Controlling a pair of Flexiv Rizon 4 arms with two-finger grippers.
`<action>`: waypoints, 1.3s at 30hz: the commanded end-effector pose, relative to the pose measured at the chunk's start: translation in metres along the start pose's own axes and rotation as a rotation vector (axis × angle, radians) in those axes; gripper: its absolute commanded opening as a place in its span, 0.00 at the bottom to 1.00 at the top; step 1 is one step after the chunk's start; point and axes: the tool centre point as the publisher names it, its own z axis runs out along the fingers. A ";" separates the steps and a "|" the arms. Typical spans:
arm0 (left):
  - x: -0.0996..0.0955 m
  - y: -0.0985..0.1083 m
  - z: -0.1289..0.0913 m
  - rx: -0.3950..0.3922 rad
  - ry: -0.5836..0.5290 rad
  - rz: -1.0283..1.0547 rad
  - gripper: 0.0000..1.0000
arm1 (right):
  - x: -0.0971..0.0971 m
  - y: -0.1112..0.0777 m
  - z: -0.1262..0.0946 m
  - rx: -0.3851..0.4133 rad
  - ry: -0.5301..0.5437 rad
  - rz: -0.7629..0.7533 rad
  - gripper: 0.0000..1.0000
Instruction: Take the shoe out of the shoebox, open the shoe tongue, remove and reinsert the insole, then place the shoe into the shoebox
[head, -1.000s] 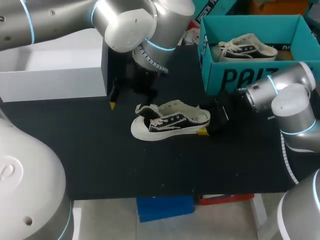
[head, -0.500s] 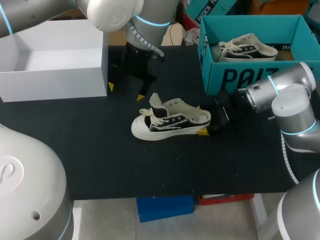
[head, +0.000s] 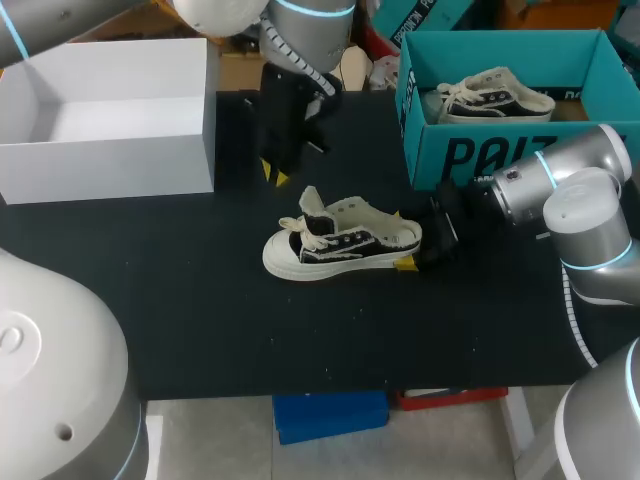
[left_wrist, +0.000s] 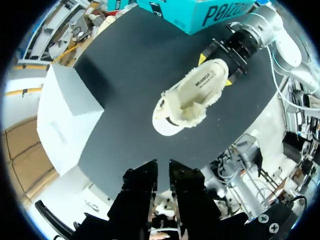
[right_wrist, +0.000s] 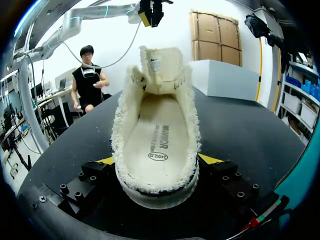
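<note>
A black-and-cream shoe stands on its sole mid-table, toe to the left, tongue standing up. My right gripper is shut on its heel; in the right wrist view the yellow fingertips press both sides of the shoe, and the insole lies inside. My left gripper hangs above and behind the toe, fingers together, holding nothing. In the left wrist view it looks down on the shoe. The teal shoebox stands at the back right.
A second shoe rests in the teal shoebox. An open white box stands at the back left. Bare black tabletop spreads in front of the shoe.
My left gripper drew away from the shoe's tongue toward the back and closed its fingers. The tongue now stands upright. The right gripper and shoe stayed put.
</note>
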 end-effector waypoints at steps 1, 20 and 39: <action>-0.006 -0.006 0.001 -0.136 0.266 0.944 0.00 | 0.000 0.000 0.000 0.001 0.001 0.002 0.00; 0.009 -0.015 0.001 0.151 0.235 0.943 0.00 | 0.000 0.000 0.000 0.001 0.001 0.002 0.00; 0.029 -0.037 0.013 0.226 0.275 0.862 0.00 | 0.000 0.000 0.000 0.001 0.001 0.002 0.00</action>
